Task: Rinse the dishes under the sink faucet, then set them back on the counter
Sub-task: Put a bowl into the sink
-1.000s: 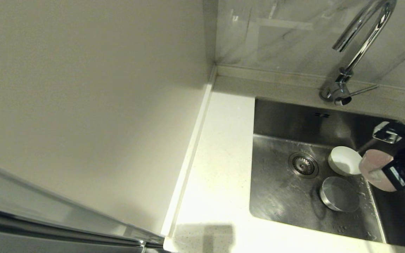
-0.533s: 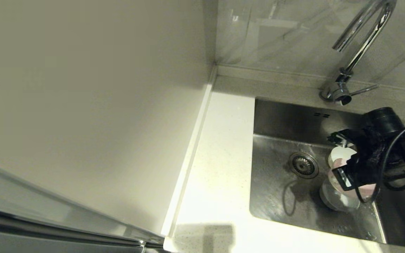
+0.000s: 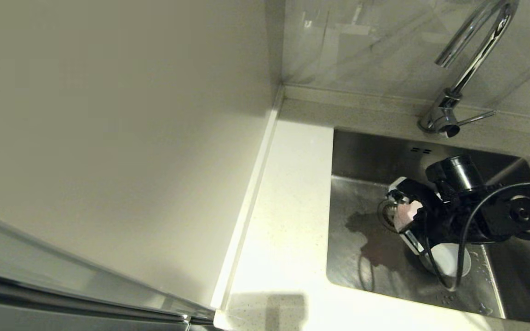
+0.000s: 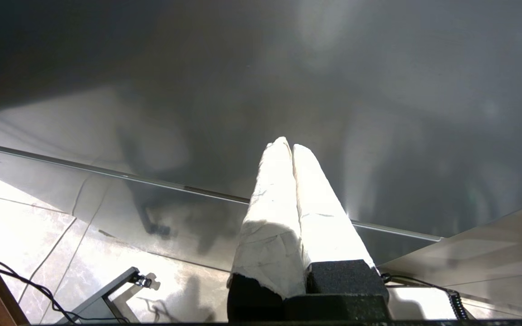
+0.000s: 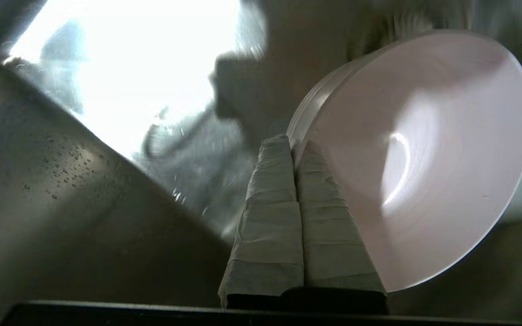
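The right gripper (image 5: 293, 144) is pinching the pale pink bowl (image 5: 424, 154) by its rim, tilted on edge, over the sink (image 3: 361, 156) near the drain (image 3: 387, 212). Judged light, rigid, breakable and slippery; the rim grip looks thin. The left gripper (image 4: 292, 147), fingers together, is parked away.

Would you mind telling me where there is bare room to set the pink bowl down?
The counter strip between the wall panel and the sink is bare. In the sink, only the left floor is open; the right gripper, pinching the pink bowl, and a white bowl crowd the drain side.
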